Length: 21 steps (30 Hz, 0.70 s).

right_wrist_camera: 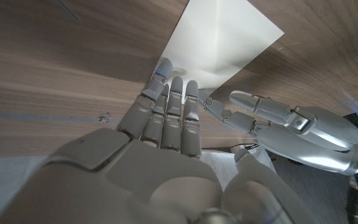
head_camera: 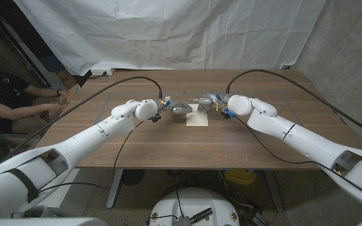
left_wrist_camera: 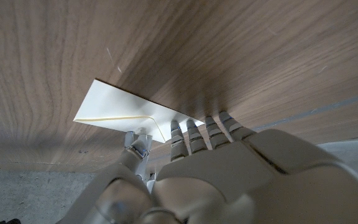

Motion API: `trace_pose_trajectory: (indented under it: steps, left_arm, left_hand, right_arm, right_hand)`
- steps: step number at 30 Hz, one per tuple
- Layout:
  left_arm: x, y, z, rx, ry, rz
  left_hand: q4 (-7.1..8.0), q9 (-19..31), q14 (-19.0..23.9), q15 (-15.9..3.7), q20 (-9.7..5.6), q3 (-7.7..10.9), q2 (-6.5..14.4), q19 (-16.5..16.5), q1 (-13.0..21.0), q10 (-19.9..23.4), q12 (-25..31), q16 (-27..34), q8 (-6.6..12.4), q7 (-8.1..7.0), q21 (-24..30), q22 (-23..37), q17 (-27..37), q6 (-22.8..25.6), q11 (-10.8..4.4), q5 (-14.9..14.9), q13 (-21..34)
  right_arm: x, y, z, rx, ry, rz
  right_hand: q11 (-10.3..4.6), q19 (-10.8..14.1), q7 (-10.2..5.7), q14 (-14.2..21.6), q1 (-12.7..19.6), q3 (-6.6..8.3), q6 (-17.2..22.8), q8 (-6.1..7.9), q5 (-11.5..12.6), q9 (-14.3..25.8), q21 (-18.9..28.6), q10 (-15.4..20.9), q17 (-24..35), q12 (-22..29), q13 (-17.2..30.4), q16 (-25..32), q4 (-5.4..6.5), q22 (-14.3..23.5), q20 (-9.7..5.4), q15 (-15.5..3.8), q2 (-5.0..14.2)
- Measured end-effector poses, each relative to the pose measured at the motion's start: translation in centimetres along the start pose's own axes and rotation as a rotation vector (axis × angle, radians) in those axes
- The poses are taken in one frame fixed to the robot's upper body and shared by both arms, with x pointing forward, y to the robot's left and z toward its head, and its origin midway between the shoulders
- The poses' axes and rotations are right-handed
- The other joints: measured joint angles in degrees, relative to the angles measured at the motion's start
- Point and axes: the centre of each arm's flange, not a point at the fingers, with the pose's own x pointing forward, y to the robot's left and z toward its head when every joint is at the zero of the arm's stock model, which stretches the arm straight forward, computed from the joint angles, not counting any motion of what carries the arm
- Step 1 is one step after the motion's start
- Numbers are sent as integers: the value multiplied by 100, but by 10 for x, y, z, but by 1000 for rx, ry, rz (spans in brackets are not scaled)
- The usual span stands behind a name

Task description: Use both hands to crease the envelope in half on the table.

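The envelope (head_camera: 197, 117) lies mid-table with both hands at its far edge — left hand (head_camera: 176, 108) and right hand (head_camera: 208, 101) holding nothing, fingers extended onto the paper — so uneven pressing could slide it and skew the crease.

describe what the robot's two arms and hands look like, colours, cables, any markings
Both arms are glossy white, rounded shells with black bands near the shoulders. A black cable arcs over the table to each wrist. The left hand and right hand are silver-grey with segmented metallic fingers. Small blue parts show by the right wrist. No markings are readable.
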Motion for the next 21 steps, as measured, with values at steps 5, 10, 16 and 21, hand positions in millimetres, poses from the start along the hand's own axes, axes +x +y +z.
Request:
trace_pose_trajectory:
  steps: [5, 10, 16, 21]
  left_arm:
    - [1, 0, 1, 1, 1, 0]
    - [1, 1, 2, 3, 0, 1]
    - [2, 1, 1, 5, 2, 1]
    - [1, 1, 4, 6, 0, 3]
  left_hand:
    - [0, 0, 0, 0, 0, 0, 0, 0, 0, 0, 0, 0, 0, 0, 0, 3, 0, 0, 0, 0, -1]
    - [0, 0, 0, 0, 0, 0, 0, 0, 0, 0, 0, 0, 0, 0, 1, 3, 0, 0, 0, 0, -1]
    - [0, 0, 0, 0, 0, 0, 0, 0, 0, 0, 0, 0, 0, -11, 1, -1, 0, -9, 0, 0, -1]
    - [0, 0, 0, 0, 0, 0, 0, 0, 0, 0, 0, 0, 0, 9, 1, -3, 0, -29, 0, 0, -1]
  right_arm:
    - [-7, -3, 3, -5, -2, -19]
    - [-12, -5, 4, -8, -1, -33]
    - [-15, -2, 6, -5, -5, -32]
    - [-15, 2, 6, 10, -5, -25]
  right_hand:
    - [0, 48, 0, 0, 0, 0, 0, 0, 0, 0, -4, 0, 0, 0, 0, 9, 0, -18, -14, 0, 0]
    - [-42, 69, 13, 112, 0, -41, 56, 0, 0, 0, -4, 47, 0, 0, 0, 41, 6, -17, -74, 15, 0]
    - [-31, 143, -2, 144, 0, -48, 68, 0, 0, 0, -4, 94, -1, 0, 0, 41, -1, -17, -63, 0, 0]
    - [-31, 142, -8, 144, 0, -48, 75, 0, 0, 0, -4, 93, -5, 0, 0, 41, -1, -17, -63, 0, 0]
